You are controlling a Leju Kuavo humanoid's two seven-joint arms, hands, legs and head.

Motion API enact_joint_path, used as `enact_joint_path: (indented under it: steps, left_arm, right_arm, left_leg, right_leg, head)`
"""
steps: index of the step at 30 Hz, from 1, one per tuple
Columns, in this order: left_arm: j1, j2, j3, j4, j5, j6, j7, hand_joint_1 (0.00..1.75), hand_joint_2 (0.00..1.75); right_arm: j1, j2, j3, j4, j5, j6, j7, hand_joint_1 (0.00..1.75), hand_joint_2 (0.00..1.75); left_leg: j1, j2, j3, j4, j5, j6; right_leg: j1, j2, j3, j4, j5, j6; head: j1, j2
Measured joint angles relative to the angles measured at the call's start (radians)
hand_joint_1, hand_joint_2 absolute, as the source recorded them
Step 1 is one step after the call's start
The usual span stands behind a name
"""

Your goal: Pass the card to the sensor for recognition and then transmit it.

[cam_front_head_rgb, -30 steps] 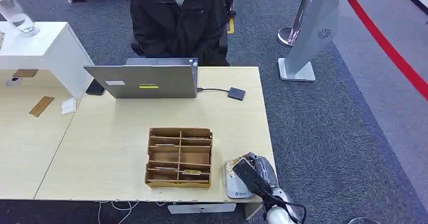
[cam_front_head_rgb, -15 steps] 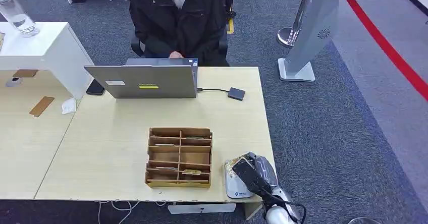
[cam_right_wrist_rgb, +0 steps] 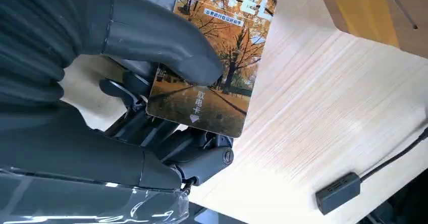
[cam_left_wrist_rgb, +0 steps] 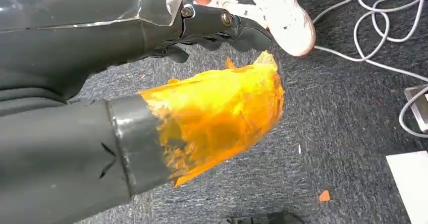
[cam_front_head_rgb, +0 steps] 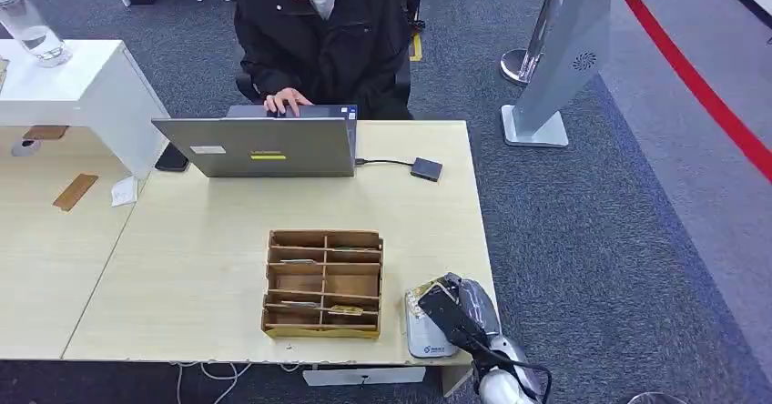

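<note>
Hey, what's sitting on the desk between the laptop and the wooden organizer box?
Nothing: in the head view, bare desk runs from the laptop to the wooden organizer box.

- The head view looks forward and down from high on the robot onto the light wooden table (cam_front_head_rgb: pixel 200 240), with the laptop (cam_front_head_rgb: pixel 259 145) at its far edge and grey carpet to the right.
- The right wrist view sits close behind the right hand (cam_right_wrist_rgb: pixel 126 108) (very near the tabletop (cam_right_wrist_rgb: pixel 313 113)), sharing the table and the small dark adapter (cam_right_wrist_rgb: pixel 337 189) with the head view.
- The left wrist view faces the carpeted floor (cam_left_wrist_rgb: pixel 348 108) from behind the left hand (cam_left_wrist_rgb: pixel 151 82).
</note>
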Motion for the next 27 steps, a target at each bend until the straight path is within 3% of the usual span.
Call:
enact_joint_path:
  steps: [14,27]
  left_arm:
    - [0.0,0.0,0.005,0.0,0.0,0.002,0.0,0.0,0.0]
    - [0.0,0.0,0.022,0.0,0.004,0.005,0.0,0.0,0.0]
  right_arm:
    - [0.0,0.001,-0.005,-0.008,0.026,-0.011,-0.014,1.75,1.75]
    - [0.036,0.001,-0.005,-0.097,0.064,-0.045,-0.036,1.75,1.75]
  left_leg:
    - [0.0,0.0,0.0,0.0,0.0,0.0]
    - [0.0,0.0,-0.002,0.0,-0.001,0.0]
  right_leg:
    - [0.0,0.0,0.0,0.0,0.0,0.0]
    - [0.0,0.0,-0.002,0.0,0.0,0.0]
  head:
    - [0.0,0.0]
    - [0.0,0.0]
